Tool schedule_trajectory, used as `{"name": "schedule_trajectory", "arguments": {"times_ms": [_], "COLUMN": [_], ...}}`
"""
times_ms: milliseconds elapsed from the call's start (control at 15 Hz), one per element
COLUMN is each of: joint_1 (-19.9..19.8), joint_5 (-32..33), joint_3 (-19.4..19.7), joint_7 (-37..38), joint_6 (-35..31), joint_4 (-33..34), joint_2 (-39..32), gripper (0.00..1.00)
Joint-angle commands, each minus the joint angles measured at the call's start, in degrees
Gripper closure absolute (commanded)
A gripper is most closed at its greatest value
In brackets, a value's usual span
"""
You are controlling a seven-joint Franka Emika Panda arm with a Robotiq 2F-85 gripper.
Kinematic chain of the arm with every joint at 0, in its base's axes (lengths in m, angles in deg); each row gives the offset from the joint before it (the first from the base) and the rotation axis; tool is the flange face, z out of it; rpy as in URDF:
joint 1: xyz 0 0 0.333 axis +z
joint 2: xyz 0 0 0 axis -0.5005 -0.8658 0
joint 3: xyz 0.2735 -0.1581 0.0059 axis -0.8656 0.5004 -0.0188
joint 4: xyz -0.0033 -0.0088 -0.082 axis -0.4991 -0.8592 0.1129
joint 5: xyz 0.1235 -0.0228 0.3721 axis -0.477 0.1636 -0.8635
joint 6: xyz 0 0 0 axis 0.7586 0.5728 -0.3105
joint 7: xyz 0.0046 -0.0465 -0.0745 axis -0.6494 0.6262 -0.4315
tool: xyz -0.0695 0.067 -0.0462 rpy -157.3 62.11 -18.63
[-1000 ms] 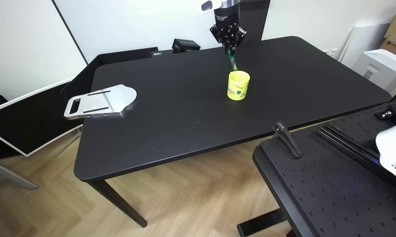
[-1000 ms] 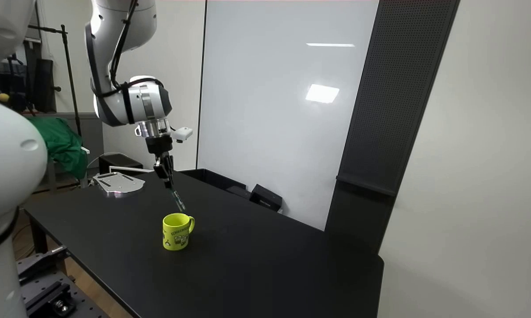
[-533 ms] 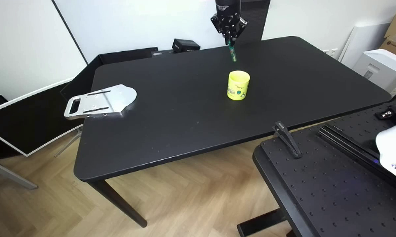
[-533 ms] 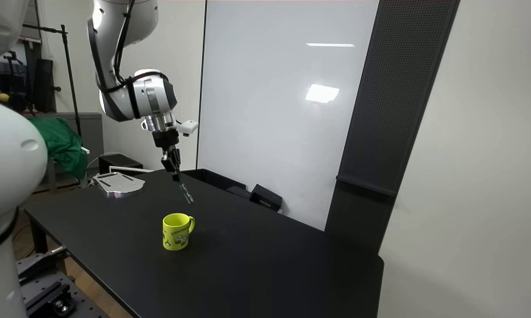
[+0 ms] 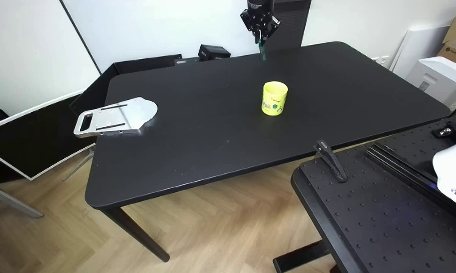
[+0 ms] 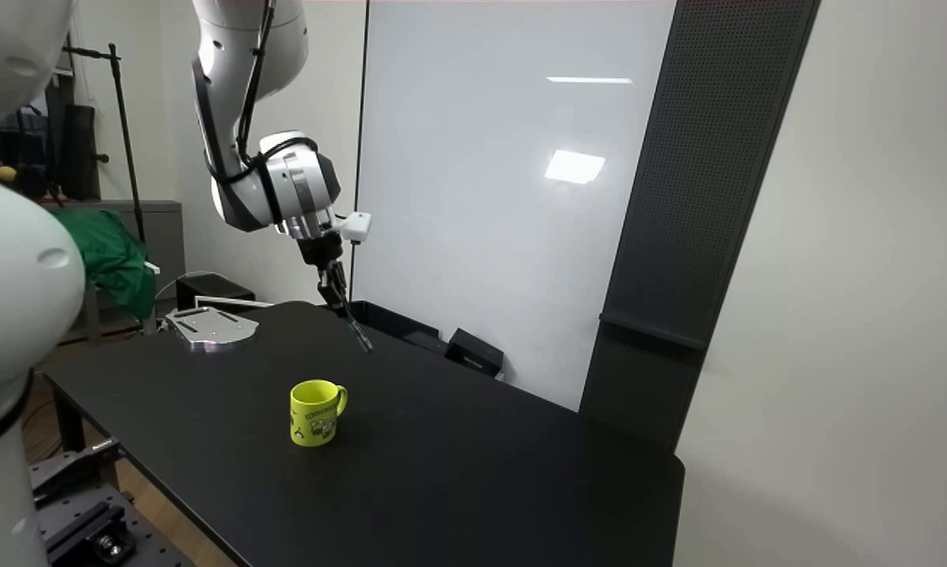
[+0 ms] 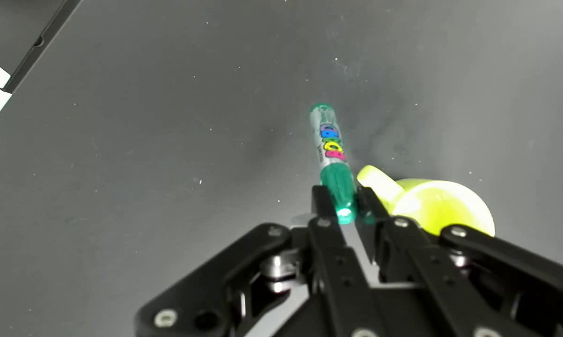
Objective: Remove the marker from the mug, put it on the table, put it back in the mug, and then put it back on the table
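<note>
Marker (image 7: 333, 161), a slim green-ended cylinder, is pinched between black jaws above the matte table (image 7: 183, 150).

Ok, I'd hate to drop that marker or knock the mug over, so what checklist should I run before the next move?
1. Gripper shut on the marker: ok, it pinches the longer green end.
2. Marker clear of the mug: ok, apart in both exterior views.
3. Mug upright: ok, standing on the table.
4. Silver plate out of the way: ok, well off at the table's edge.
5. Marker level for laying flat: not ok, it slants downward.
6. Marker's height over the table: cannot tell.
</note>
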Motion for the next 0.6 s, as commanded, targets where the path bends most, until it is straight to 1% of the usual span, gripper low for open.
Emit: {"name": "schedule_trajectory", "arguments": {"times_ms": [0,133,200,267,533], "joint_1": [0.99,0.86,-0.11,-0.11,-0.08], "joint_5": [2.28,1.46,0.89,0.83,0.82], "joint_3": [1.66,1.56,0.73,0.78,0.70], "joint_7": [2.75,1.94,0.41,0.28,0.26], "joint_6": [-0.83,0.13,-0.63,-0.64,-0.65], "joint_4": [5.93,8.48,4.57,5.21,5.15], "joint_2": [-5.33,-7.83,-4.85,-5.75,-5.98], "gripper": [0.95,0.95,0.95,0.82,0.82]}}
